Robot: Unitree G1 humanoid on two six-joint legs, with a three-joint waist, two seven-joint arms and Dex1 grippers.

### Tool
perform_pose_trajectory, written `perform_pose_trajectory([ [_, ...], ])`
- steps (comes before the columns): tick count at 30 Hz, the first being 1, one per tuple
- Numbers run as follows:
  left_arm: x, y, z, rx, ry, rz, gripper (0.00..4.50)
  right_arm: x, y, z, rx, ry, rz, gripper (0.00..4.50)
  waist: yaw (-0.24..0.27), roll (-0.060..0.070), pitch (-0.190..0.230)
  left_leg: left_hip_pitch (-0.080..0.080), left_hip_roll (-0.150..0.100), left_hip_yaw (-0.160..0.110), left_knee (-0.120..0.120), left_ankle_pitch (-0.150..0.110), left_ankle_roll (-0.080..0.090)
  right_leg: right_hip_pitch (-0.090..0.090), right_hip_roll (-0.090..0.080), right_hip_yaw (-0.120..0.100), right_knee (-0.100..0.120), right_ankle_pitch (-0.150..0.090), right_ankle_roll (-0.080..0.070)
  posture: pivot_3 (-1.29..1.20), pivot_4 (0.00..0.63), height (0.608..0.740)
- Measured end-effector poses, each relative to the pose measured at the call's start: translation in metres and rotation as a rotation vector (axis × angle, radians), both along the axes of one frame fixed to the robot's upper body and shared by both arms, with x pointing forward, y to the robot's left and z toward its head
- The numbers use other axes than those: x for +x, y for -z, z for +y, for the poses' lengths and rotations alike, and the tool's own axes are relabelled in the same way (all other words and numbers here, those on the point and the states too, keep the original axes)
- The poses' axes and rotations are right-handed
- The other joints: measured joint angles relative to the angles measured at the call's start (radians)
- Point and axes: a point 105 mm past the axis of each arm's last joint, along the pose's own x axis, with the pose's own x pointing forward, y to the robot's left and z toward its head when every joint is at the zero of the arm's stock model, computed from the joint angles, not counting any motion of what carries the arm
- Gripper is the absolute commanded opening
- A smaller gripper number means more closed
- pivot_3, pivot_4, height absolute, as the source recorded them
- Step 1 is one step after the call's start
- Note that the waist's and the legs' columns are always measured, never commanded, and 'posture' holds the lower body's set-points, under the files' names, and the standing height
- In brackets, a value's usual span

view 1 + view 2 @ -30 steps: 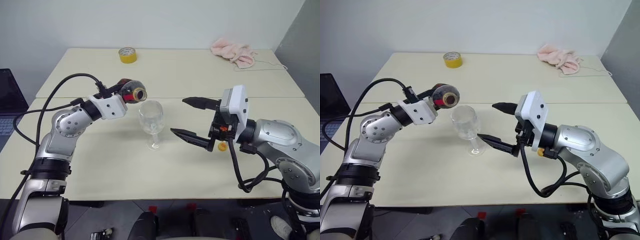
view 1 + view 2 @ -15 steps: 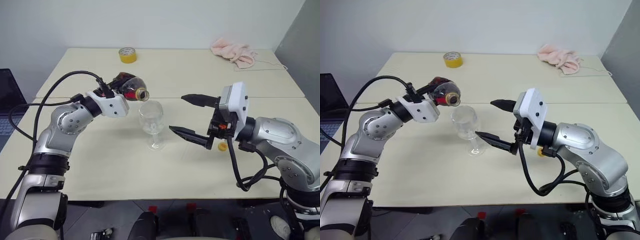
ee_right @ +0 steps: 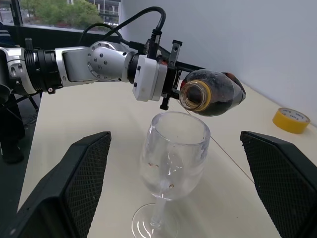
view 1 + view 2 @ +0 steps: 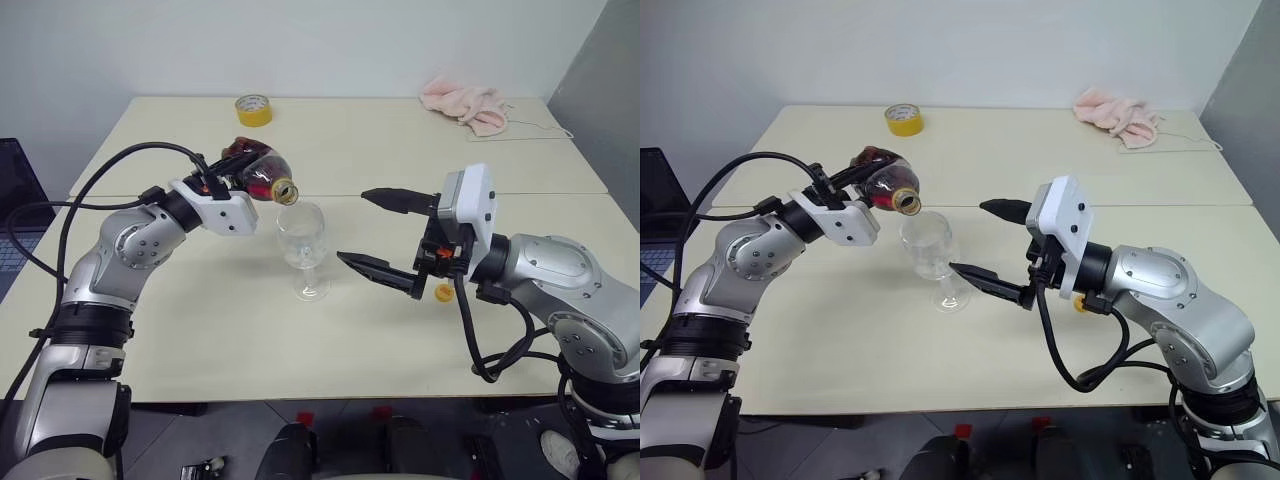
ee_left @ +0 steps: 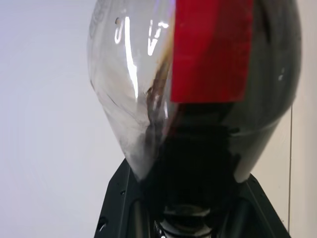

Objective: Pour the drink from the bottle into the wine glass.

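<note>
Wine glass (image 4: 303,236) between open claw (image 4: 380,232) fingers

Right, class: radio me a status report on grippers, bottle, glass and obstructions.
Left gripper shut on bottle, tilted over wine glass. Right gripper open beside glass. Glass empty. No obstructions.

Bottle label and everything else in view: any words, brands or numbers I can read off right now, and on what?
None can be read.
Bottle: its red label shows as plain red, no lettering visible.
Yellow tape roll: any print is too small to tell.
Wine glass: unmarked.
</note>
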Motion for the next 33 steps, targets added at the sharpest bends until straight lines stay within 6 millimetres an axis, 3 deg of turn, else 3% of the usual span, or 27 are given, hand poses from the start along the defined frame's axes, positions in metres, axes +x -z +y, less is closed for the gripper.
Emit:
perform_pose_trajectory([
  [33, 0.002, -0.012, 0.002, 0.071, -0.009, -0.117, 0.88, 0.0, 0.001, 0.001, 0.008, -0.002, 0.007, 4.5, -0.003, 0.0, 0.0, 0.0, 0.0, 0.0, 0.0, 0.0, 0.0, -0.001, 0.0, 0.0, 0.001, 0.0, 0.0, 0.0, 0.15, 0.74],
])
